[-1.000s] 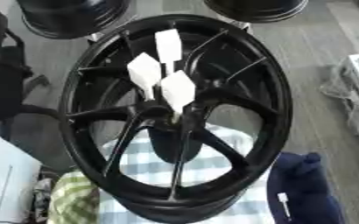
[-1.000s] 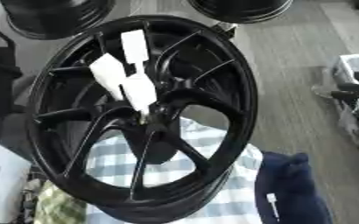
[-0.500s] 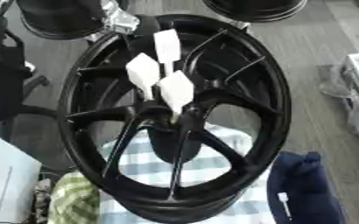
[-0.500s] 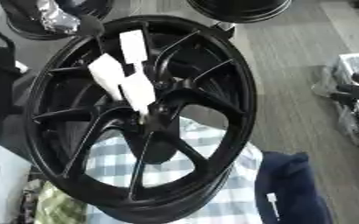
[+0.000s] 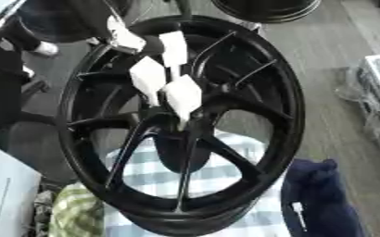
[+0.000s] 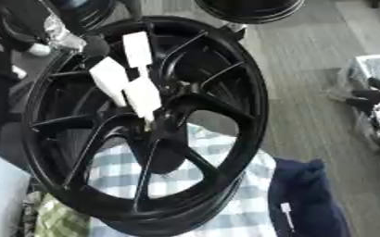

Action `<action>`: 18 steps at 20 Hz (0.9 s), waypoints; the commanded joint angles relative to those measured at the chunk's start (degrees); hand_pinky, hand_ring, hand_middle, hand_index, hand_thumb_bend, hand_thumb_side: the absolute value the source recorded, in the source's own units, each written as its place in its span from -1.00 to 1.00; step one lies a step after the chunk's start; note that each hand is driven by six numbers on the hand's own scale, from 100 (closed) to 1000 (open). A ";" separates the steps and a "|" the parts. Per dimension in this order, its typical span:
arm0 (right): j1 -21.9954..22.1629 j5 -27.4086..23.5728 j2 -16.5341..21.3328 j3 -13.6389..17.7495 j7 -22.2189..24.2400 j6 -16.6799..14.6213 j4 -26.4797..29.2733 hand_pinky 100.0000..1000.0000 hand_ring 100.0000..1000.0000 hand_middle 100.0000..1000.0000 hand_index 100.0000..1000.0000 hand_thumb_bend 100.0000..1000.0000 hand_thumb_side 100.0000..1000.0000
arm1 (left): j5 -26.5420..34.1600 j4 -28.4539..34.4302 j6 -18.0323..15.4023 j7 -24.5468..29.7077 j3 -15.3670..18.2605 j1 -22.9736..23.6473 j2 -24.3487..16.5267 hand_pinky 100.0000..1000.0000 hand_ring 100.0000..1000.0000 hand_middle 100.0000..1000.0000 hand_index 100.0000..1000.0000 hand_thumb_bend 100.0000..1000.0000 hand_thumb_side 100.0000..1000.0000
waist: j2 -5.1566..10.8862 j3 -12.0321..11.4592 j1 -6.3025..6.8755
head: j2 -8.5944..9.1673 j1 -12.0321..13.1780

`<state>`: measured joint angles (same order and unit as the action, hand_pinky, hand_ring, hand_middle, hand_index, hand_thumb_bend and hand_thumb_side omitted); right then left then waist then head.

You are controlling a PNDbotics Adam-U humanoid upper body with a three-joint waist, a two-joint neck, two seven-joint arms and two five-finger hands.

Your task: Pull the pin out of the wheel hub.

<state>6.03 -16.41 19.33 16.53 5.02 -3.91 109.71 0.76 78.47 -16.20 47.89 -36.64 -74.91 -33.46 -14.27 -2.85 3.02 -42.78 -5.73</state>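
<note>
Pins with white paddle-shaped tags, three of them, clustered at centre of black wheel hub, tags fanning up and left, thin stems converging down toward the hub's middle. Hub lies face up on checked cloth. Left hand at upper rim, blurred; cannot tell its fingers. Navy cloth lower right.

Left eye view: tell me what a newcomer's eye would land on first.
A big black wheel lies face up and fills the middle of the view. Three white tags cluster by its hub, above centre. Below, a blue-and-white checked cloth shows through the spokes, and a dark blue bundle lies at lower right.
</note>
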 commanded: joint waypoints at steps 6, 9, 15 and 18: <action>-0.30 0.29 0.58 0.10 0.13 0.17 0.59 0.95 0.47 0.36 0.72 -1.00 0.07 | 1.95 2.45 -4.48 4.08 -0.21 0.56 -3.23 0.68 0.66 0.29 0.49 -0.41 0.18 | 0.81 0.09 -0.27 | -0.07 -0.43; -0.31 0.44 0.47 0.01 0.15 0.31 0.46 0.95 0.47 0.37 0.72 -1.00 0.07 | 2.90 3.79 -4.25 4.08 0.38 0.96 -3.71 0.67 0.64 0.26 0.49 -0.41 0.19 | 0.76 0.06 -0.37 | -0.16 -0.52; -0.35 0.38 0.39 -0.09 0.13 0.42 0.48 0.95 0.47 0.36 0.72 -1.00 0.08 | 2.13 4.62 -3.79 4.08 0.11 1.53 -4.30 0.63 0.50 0.17 0.53 -0.33 0.16 | 0.66 0.03 -0.62 | -0.23 -0.52; -0.29 0.39 0.25 -0.06 0.00 0.50 0.50 0.95 0.47 0.36 0.72 -1.00 0.08 | 1.00 4.25 -4.43 4.08 -0.18 1.73 -4.27 0.60 0.47 0.16 0.51 -0.29 0.10 | 0.61 0.12 -0.73 | -0.28 -0.44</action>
<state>6.01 -16.29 18.90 16.21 5.06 -3.52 109.67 2.25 82.39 -16.22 47.86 -37.28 -72.31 -36.28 -14.34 -2.82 2.56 -42.81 -6.18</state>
